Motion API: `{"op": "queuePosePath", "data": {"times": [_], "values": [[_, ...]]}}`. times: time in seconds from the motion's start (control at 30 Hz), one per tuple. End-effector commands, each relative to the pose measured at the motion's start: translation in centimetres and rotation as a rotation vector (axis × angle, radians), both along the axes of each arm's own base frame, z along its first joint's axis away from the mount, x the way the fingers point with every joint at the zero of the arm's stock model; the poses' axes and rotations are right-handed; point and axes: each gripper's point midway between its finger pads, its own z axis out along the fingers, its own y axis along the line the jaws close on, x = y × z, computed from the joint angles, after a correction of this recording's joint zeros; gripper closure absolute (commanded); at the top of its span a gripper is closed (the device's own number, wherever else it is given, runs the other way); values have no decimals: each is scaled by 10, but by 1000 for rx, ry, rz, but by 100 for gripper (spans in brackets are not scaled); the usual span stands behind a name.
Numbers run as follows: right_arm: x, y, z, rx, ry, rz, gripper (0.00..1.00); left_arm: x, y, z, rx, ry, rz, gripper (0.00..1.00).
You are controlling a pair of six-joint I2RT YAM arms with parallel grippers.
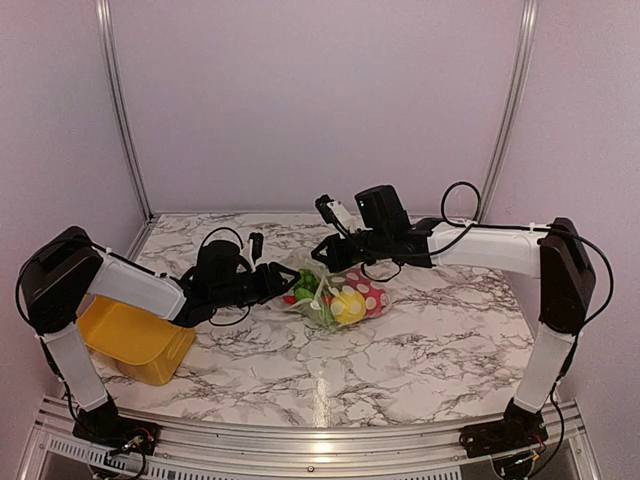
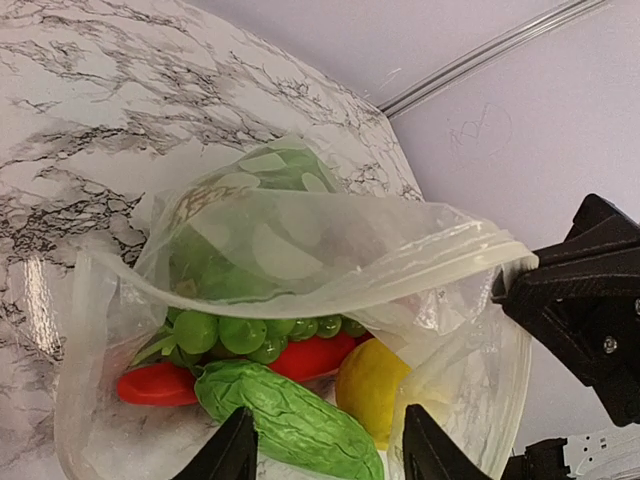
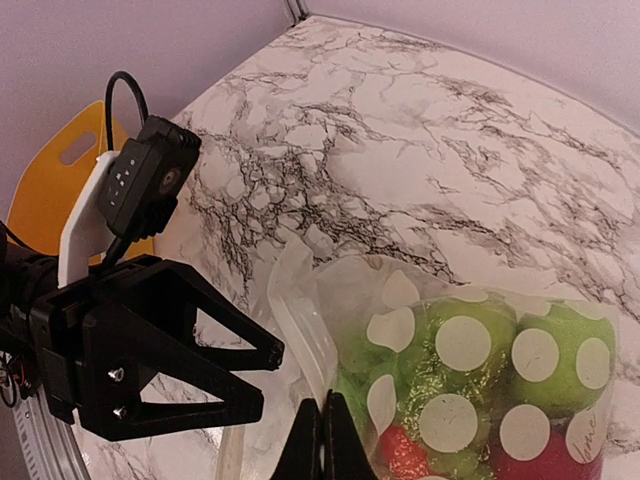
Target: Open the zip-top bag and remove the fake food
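The zip-top bag [image 1: 372, 290], clear floppy film with pale round dots, lies mid-way across the marbled surface [image 1: 430, 340]. Its long axis runs left to right and its mouth faces left. It holds smooth, rounded plastic fake food [image 2: 290, 425]. The right end effector [image 3: 322, 435] pinches the zip rim. The left end effector [image 2: 335, 455] is spread at the mouth.

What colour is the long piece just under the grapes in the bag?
Red; the long piece in the zip-top bag shows best in the left wrist view.
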Motion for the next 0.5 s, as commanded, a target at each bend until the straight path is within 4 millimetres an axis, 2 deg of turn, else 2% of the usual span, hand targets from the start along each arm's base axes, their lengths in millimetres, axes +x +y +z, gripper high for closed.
{"op": "queuePosePath", "data": {"times": [0.0,0.23,0.33,0.47], "values": [[5,9,22,52,-40,0,100,2,-10,-18,-20,99,12,50],[6,11,22,61,-39,5,100,5,-28,-48,-7,200,-7,50],[6,12,20,62,-33,8,100,7,-28,-63,21,238,16,45],[5,14,16,67,-22,14,100,10,-31,-73,31,261,24,41]]}}
